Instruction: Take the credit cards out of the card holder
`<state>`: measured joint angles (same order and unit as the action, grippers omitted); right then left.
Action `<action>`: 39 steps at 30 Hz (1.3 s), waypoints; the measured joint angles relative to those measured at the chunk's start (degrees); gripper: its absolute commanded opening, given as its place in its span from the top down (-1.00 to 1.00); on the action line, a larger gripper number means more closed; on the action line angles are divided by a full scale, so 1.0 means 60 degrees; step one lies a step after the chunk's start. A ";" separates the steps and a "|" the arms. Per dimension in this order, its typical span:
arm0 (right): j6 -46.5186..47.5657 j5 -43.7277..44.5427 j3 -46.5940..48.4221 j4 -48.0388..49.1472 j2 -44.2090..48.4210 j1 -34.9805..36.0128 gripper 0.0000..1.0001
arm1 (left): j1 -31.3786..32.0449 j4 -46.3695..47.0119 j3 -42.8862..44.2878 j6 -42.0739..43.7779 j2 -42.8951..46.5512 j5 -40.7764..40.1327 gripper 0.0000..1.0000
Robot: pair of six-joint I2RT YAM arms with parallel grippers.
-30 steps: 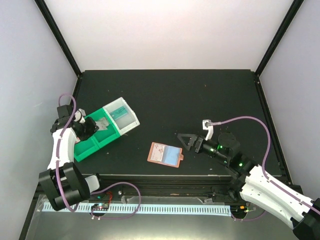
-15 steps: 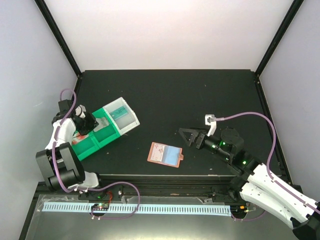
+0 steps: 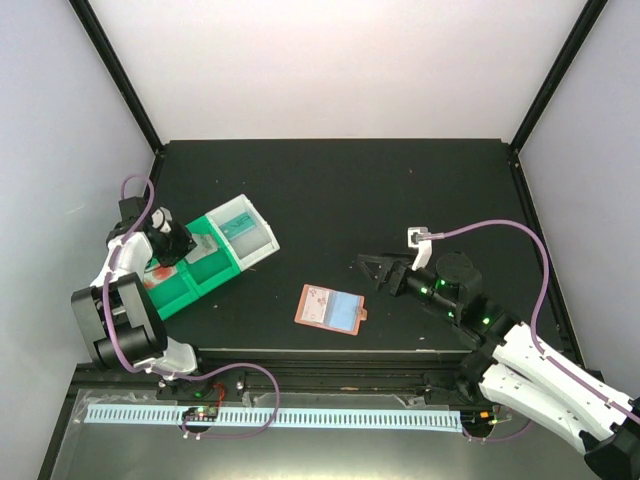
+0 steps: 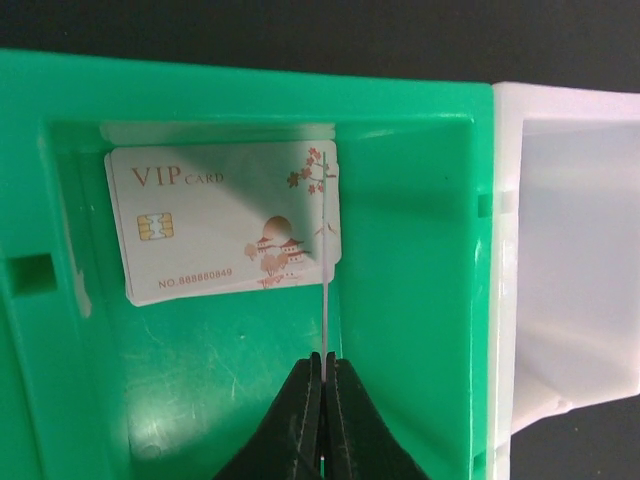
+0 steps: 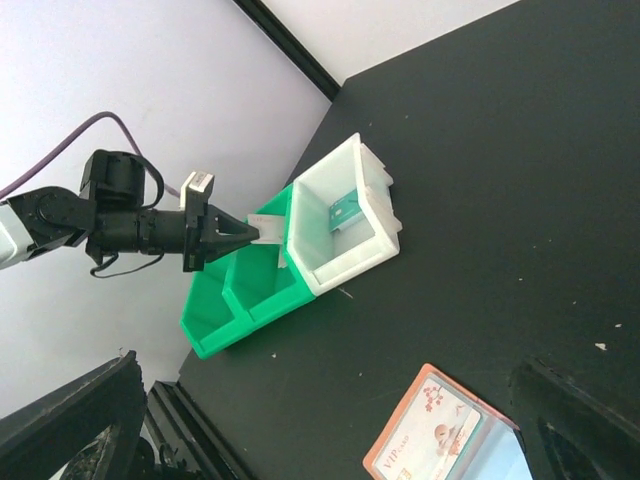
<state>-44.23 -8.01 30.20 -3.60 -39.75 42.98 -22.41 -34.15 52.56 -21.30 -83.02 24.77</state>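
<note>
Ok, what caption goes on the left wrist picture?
Left gripper pinches a thin card edge-on above the green tray holding a VIP card.

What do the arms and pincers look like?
The left arm and right arm have white shells, black joints and looping purple cables. The right shows green lights. The left pincer and right pincer are black, tapering to points.

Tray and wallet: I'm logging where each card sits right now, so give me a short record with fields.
left fingers: shut on a thin card, seen edge-on, at the green compartment
VIP card: flat in that green compartment
teal card: in the white compartment
wallet: open, lying flat, cards showing inside
right fingers: open, empty, apart from the wallet
</note>
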 measured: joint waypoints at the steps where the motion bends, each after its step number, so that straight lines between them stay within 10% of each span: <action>1: 0.0022 0.0011 0.0000 -0.0004 0.0000 0.0000 -1.00 | 0.0018 0.0011 0.0029 -0.0011 -0.0036 -0.0051 0.95; 22: 0.0535 0.0342 0.0029 -0.0481 0.0000 0.0000 -1.00 | 0.0339 0.0350 0.0474 -0.0248 -0.0936 -0.0379 0.84; 39: 0.0863 0.0627 0.0204 -0.0900 0.0131 -0.0011 -1.00 | 0.0430 0.0266 0.0710 -0.0561 -0.0710 -0.1147 0.38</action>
<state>-39.05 -4.25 31.42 -8.99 -38.96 42.92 -19.84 -32.56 56.82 -24.67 -87.29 17.89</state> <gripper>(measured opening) 0.999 0.283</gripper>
